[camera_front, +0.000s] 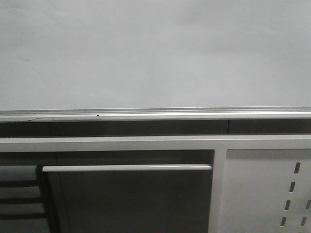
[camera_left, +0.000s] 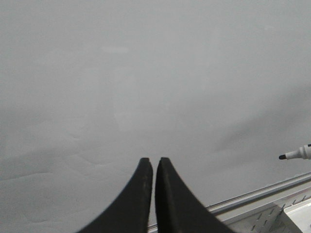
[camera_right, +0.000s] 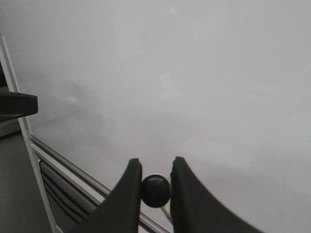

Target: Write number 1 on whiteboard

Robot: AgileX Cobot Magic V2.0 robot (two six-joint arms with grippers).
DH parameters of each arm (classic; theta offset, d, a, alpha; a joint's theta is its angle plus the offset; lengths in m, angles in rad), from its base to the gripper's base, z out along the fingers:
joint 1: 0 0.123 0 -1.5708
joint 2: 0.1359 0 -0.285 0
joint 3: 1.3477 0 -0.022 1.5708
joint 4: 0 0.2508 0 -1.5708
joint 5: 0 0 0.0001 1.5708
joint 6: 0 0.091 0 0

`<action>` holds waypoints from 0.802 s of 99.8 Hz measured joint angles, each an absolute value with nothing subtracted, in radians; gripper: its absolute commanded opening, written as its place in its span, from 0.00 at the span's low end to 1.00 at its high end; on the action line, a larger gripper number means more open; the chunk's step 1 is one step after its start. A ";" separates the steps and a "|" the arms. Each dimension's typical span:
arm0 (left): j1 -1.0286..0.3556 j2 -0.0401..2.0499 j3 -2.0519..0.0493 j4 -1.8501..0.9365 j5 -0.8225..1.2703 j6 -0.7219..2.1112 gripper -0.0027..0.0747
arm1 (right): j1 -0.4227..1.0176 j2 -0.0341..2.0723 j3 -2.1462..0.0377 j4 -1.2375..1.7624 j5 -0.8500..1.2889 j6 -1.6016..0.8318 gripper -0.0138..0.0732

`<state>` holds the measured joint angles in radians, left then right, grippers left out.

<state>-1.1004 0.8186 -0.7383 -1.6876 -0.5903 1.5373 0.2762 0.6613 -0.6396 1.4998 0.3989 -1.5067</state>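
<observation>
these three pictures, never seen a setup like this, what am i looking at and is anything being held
It is a two-armed robot facing a whiteboard, which is still blank: no number 1 yet. The front view looks forward at the board, its metal rail and a slotted white panel below. The other two views come from cameras on each wrist. The left hand is shut with nothing in it. The right hand grips a marker, seen end-on there; its black tip shows at the edge of the left wrist view, close to the board.

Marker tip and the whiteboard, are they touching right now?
Cannot tell. In the left wrist view the marker tip points along the whiteboard with no ink visible, but that angle shows neither gap nor contact plainly.
</observation>
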 measured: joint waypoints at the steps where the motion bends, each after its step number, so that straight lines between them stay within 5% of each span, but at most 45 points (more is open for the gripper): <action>1: -1.100 0.819 -0.738 -1.688 -0.593 1.537 0.01 | 0.278 0.665 -0.640 1.504 0.399 -1.519 0.09; 80: -1.100 0.819 -0.738 -1.688 -0.639 1.538 0.01 | 0.437 0.949 -0.786 1.567 0.224 -1.767 0.09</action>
